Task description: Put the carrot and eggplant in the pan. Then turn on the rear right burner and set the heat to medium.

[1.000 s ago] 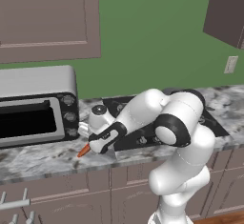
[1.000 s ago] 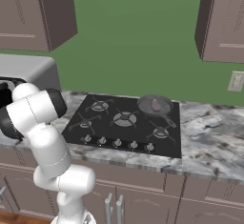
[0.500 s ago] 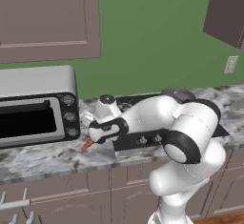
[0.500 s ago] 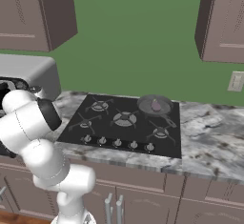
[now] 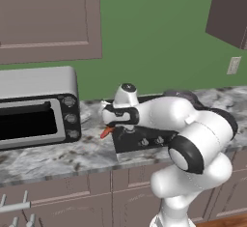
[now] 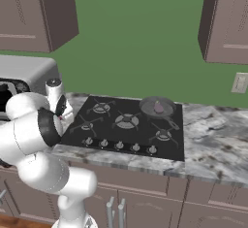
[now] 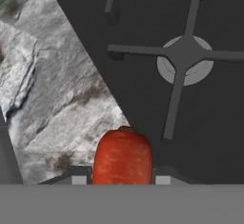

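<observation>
My gripper [image 5: 109, 126] is shut on the orange carrot [image 5: 105, 133], whose tip hangs down above the counter at the cooktop's left edge. In the hand view the carrot [image 7: 124, 157] fills the space between my fingertips, over the seam of marble and black cooktop. The dark pan [image 6: 158, 107] sits on the rear right burner with the pale purple eggplant [image 6: 158, 107] inside it. In the left base view my arm covers most of the pan [image 5: 185, 95].
A silver toaster oven [image 5: 36, 106] stands on the counter left of the gripper. The black cooktop [image 6: 125, 125] has a row of knobs [image 6: 119, 145] along its front edge. Wall cabinets hang above on both sides.
The arm has lifted the carrot off the counter and carried it up and right toward the cooktop. The grip stays closed on it.
</observation>
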Available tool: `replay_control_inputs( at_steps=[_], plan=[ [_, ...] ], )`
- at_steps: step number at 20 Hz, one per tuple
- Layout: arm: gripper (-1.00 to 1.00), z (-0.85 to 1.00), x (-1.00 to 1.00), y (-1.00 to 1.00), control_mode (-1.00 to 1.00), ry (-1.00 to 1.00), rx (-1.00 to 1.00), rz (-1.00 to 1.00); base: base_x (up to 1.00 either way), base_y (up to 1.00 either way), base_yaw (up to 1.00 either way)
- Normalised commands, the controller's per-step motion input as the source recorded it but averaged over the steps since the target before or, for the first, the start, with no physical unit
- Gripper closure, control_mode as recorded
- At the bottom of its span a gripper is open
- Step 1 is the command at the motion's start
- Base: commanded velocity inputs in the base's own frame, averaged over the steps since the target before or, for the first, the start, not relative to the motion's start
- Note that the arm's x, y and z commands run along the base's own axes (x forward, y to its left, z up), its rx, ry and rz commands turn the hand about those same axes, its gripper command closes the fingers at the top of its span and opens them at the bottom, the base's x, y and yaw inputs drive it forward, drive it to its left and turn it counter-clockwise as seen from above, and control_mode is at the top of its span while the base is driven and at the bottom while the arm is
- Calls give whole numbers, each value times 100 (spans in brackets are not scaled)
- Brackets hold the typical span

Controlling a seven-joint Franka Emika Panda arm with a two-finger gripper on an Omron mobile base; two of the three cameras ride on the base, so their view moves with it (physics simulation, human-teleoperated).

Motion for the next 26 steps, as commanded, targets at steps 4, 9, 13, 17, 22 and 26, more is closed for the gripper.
replay_control_inputs(
  at_steps=[4,9,13,17,22,26],
  plan=[
    [100,48,54,-54,-100,0,0,11,0,0,0],
    [100,44,62,-55,-100,1,-3,14,0,0,0],
    [100,18,69,-60,-100,1,-6,17,0,0,0],
    [100,9,69,-66,-100,0,-4,18,0,0,0],
    [100,15,48,-74,-100,-1,-1,16,0,0,0],
    [100,21,3,-67,-100,-5,0,16,0,0,0]
  ],
)
